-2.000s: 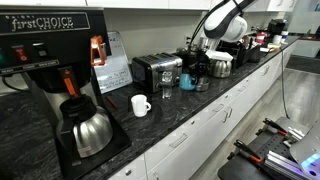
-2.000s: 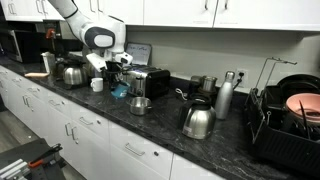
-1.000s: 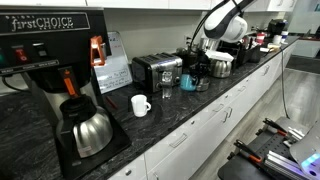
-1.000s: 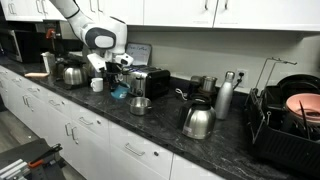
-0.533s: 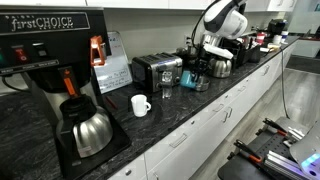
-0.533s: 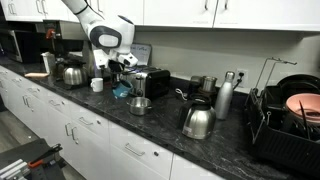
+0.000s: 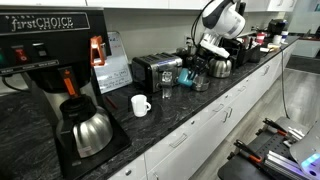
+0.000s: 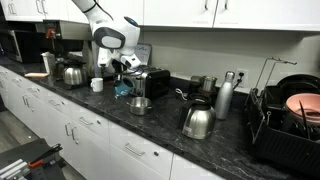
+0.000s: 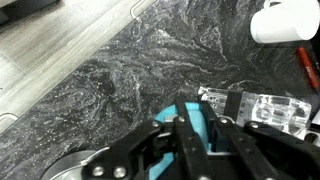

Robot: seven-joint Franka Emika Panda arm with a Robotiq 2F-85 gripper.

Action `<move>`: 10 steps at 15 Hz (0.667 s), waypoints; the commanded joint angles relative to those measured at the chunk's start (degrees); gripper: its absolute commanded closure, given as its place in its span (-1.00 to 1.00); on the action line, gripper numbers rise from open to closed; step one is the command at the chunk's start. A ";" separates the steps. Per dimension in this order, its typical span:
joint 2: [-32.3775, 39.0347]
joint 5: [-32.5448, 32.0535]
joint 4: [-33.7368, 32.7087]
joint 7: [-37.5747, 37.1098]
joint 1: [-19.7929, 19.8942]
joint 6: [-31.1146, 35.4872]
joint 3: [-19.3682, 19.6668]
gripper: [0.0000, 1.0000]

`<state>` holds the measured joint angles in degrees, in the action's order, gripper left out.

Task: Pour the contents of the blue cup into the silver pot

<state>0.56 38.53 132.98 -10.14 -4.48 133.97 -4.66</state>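
Observation:
The blue cup (image 9: 197, 120) is clamped between my gripper's (image 9: 190, 142) black fingers in the wrist view. In both exterior views the cup (image 7: 186, 77) (image 8: 123, 89) hangs just above the dark stone counter, in front of the toaster, under my gripper (image 7: 193, 68) (image 8: 123, 78). The silver pot (image 8: 140, 104) stands on the counter beside the cup, toward the counter's front edge, and its rim (image 9: 70, 170) shows at the lower left of the wrist view. What the cup holds is hidden.
A white mug (image 7: 140, 104) (image 9: 285, 20) and a clear glass (image 7: 166, 89) (image 9: 255, 108) stand near the cup. Behind is a toaster (image 8: 152, 80). A steel carafe (image 8: 197, 120), a flask (image 8: 225, 97) and a dish rack (image 8: 285, 125) lie further along. A coffee machine (image 7: 50, 60) stands at the other end.
The arm has moved a little, carrying the blue cup slightly upward with it. The jaws stay shut on the cup.

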 commanded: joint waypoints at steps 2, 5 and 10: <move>-0.03 -0.08 -0.09 -0.28 -0.01 -0.11 0.05 0.64; -0.03 -0.07 -0.10 -0.33 -0.01 -0.11 0.05 0.64; 0.11 0.57 -0.33 -0.95 0.17 -0.88 0.23 0.91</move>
<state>0.56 38.49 132.98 -10.39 -4.51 133.97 -4.65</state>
